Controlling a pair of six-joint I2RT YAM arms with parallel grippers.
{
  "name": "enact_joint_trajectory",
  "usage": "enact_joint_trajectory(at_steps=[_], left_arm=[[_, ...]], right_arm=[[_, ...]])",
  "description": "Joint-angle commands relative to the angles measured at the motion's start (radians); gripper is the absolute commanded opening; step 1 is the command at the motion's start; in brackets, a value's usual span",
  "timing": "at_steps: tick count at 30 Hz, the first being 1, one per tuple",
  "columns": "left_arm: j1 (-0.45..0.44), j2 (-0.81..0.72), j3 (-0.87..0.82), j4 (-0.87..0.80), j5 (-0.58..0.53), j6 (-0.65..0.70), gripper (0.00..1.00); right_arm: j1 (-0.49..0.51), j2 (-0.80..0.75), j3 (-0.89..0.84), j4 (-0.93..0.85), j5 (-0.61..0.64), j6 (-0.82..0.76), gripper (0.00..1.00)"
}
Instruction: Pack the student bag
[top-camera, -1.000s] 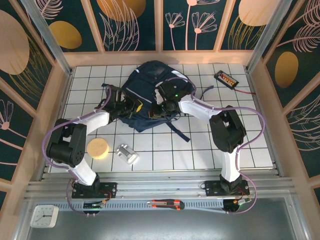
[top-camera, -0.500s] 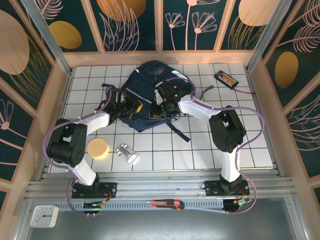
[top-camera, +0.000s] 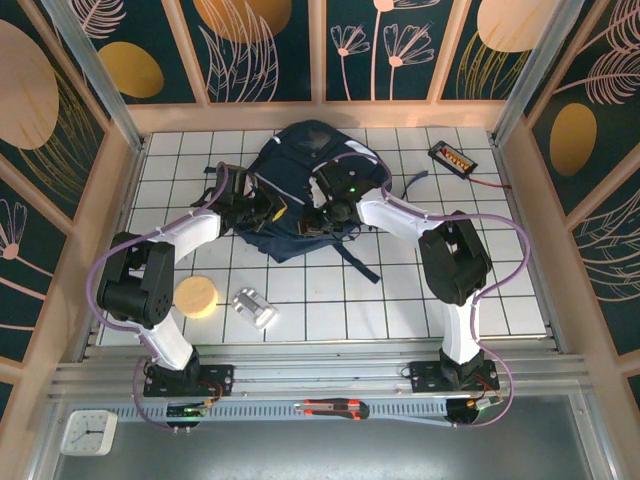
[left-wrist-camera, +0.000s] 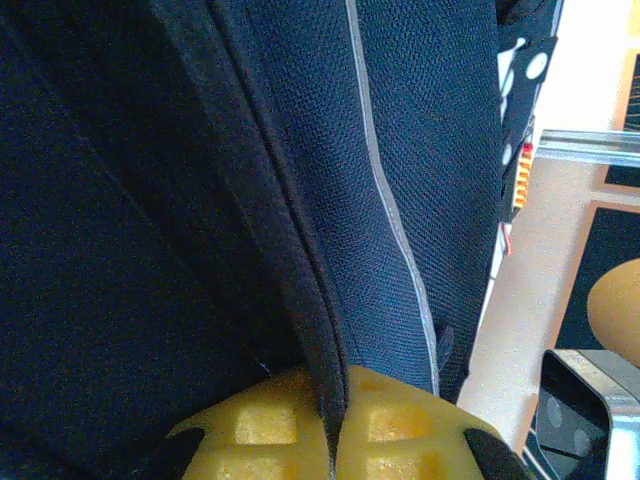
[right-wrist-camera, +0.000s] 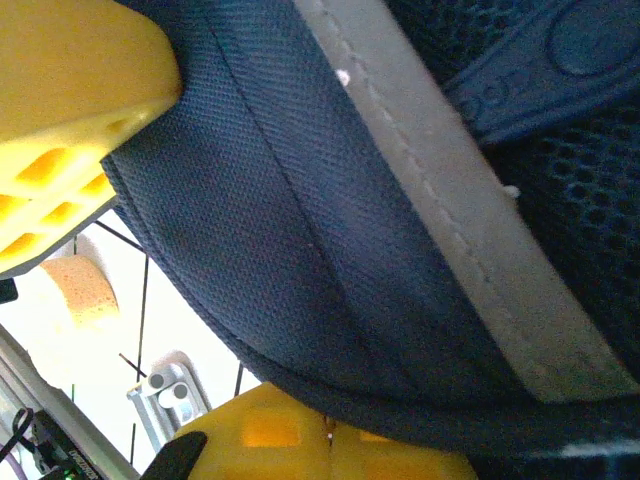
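Two hands (top-camera: 266, 212) (top-camera: 322, 223) — both tight on student bag (top-camera: 300, 160)

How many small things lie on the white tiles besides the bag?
3: a round sponge at the near left, a metal part beside it, and a black device at the far right corner. The bag may hide more.

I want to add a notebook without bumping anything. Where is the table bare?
Bare: the near-middle tiles between the metal block and the right arm; the right-hand tiles between that arm and the wall. Crowded: around the student bag.
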Motion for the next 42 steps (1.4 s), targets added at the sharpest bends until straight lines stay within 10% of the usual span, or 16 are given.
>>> enact_joint_trajectory(at_steps=[1, 42], left_arm=[[0.001, 0.004, 0.029, -0.026, 0.014, 0.062, 0.0], [0.012, 0.012, 0.197, -0.334, -0.031, 0.337, 0.0]], right_arm=[[-0.016, -0.009, 0.022, -0.027, 0.003, -0.039, 0.0], [-0.3, -0.006, 0.028, -0.104, 0.1, -0.249, 0.0]])
